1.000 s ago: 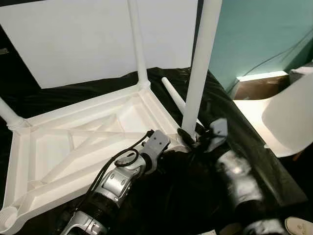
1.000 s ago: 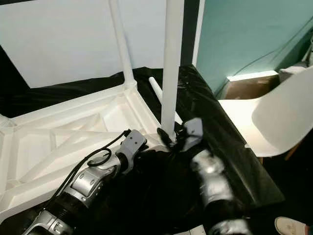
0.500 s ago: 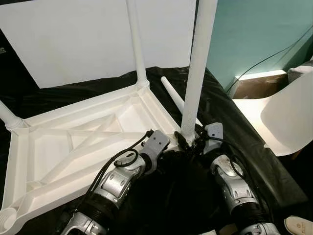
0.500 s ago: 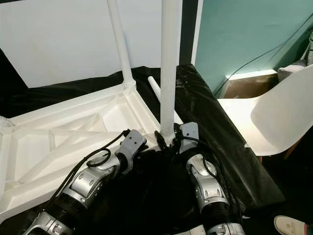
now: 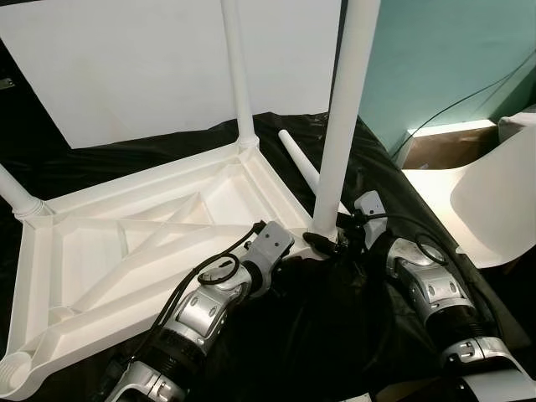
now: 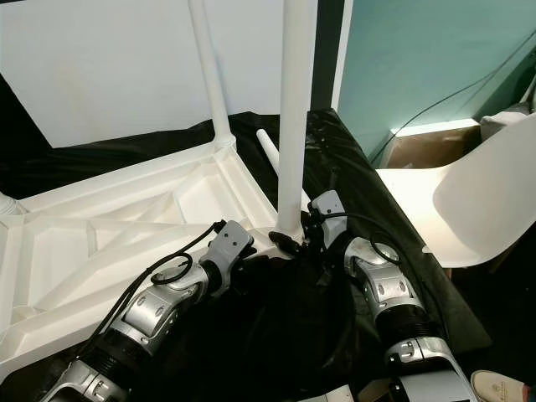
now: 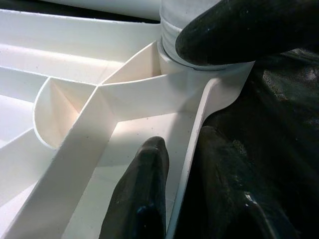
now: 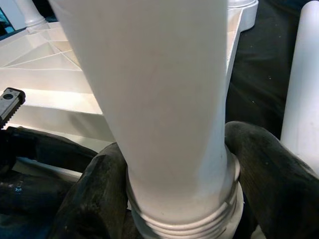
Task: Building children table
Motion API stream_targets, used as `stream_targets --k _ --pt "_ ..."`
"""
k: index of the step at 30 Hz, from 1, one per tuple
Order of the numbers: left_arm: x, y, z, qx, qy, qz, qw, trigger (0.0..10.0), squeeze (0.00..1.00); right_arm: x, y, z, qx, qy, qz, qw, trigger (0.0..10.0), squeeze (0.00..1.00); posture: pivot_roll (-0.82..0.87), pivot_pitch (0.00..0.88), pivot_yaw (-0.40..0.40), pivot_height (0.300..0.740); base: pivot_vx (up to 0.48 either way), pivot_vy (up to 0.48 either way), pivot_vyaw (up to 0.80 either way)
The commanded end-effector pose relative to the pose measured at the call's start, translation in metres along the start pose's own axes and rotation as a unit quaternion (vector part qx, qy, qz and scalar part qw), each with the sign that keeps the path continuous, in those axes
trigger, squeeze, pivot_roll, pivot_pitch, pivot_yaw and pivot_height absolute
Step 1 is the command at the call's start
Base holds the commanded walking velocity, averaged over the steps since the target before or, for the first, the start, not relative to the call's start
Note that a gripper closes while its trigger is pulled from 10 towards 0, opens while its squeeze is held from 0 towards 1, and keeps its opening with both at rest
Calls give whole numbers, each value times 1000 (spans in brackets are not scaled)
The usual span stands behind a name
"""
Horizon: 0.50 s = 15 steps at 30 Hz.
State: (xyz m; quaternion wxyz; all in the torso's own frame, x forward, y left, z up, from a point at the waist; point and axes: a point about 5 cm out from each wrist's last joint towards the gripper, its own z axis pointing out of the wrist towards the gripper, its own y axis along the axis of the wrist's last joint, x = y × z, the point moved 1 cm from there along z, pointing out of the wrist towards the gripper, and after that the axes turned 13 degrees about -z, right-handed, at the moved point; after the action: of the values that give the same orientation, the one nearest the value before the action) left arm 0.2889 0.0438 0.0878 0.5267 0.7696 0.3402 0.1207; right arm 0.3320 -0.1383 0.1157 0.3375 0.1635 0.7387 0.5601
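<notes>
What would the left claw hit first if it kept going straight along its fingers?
Most likely the corner socket of the upturned tabletop, where the near leg stands. The left claw straddles the rim just short of it; depth is uncertain.

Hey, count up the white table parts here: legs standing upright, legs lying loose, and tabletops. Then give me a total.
Upright legs: 3
Loose leg lying on the black sheet: 1
Upturned tabletop: 1
Total: 5
</notes>
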Motion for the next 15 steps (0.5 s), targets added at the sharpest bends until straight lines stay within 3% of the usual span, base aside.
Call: stream_targets --k 1,3,5,6,7,8,10,15 --pt "-8 -41 1 85 -56 -39 994 10000 0 0 0 1 4 9 12 1000 0 0 46 0 4 740 0 0 0" --pt "-8 -42 0 85 -55 -39 994 10000 0 1 -1 1 6 9 20 1000 0 0 46 0 4 740 0 0 0" --pt "-9 -41 1 85 -56 -39 994 10000 0 0 -7 3 17 -53 24 998 0 0 47 0 1 740 0 0 0" --pt "-9 -41 2 85 -56 -39 994 10000 0 -5 -13 3 30 -118 43 992 0 0 56 0 -9 740 0 0 0" --pt "-9 -41 2 85 -56 -39 994 10000 0 -5 -13 3 30 -118 43 992 0 0 56 0 -9 740 0 0 0" --pt "-10 -41 2 85 -56 -38 994 10000 0 -8 -17 2 40 -161 57 985 0 0 56 0 -9 740 0 0 0" --pt "-9 -41 1 79 -51 -48 994 10000 0 2 -25 -4 37 -234 76 969 0 0 60 0 0 740 0 0 0" --pt "-10 -44 0 85 -53 -48 994 10000 0 18 -23 -5 19 -278 77 957 0 0 64 0 15 740 0 0 0"
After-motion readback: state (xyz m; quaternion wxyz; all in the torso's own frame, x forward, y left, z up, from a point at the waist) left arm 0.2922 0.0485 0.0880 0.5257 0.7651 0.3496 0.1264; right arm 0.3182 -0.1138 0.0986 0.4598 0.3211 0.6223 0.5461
